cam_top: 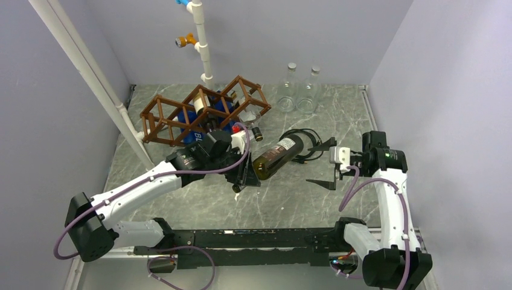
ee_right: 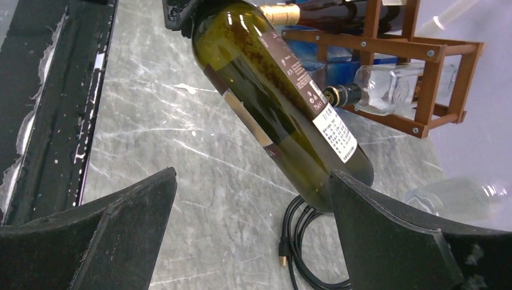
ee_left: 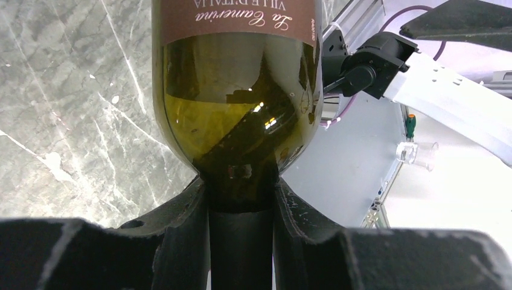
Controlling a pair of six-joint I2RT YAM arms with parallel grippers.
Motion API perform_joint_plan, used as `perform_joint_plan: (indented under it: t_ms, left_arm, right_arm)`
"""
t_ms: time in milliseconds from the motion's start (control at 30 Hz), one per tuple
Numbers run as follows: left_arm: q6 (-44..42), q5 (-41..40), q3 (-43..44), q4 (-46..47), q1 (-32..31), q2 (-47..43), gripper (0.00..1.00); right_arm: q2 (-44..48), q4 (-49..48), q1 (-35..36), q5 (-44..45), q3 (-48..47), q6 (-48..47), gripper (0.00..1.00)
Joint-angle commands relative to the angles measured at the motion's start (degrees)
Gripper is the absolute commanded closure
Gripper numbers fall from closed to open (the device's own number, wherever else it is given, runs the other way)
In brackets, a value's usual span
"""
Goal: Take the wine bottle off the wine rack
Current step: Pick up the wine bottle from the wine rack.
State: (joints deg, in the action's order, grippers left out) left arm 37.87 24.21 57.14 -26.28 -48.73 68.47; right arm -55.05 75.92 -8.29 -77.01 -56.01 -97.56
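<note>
While clamped at neck by left pincer [ee_left: 240, 199], points base-first twd gaping, empty right pincer [cam_top: 323, 163] — dark-green glass wine bottle [cam_top: 279, 154].

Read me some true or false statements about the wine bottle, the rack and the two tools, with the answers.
1. The left tool is shut on the neck of the wine bottle. True.
2. The wine bottle sits inside the wine rack. False: it is out of the rack, in front of it.
3. The right tool is shut. False: it is open, near the bottle's base.
4. Two clear bottles stand on the table near the back wall. True.
</note>
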Motion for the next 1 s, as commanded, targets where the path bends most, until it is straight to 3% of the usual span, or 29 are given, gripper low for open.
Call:
perform_joint_plan:
  t_ms: [0,533,967]
  left_arm:
    - [1.7,1.9,0.9,11.2,-0.7,-0.8,1.00]
    - [8.9,1.1,1.3,12.8,-1.9,2.2,1.00]
    - [9.9,0.8,5.6,8.2,-3.5,5.9,1.00]
  right_arm:
    - [-0.2,-0.7,3.3,3.3,-2.4,-1.9,0.00]
    - [-2.6,-8.5,16.1,11.1,-4.1,5.9,0.01]
    - [-8.3,-21.1,34.7,32.8,-6.6,17.4,0.00]
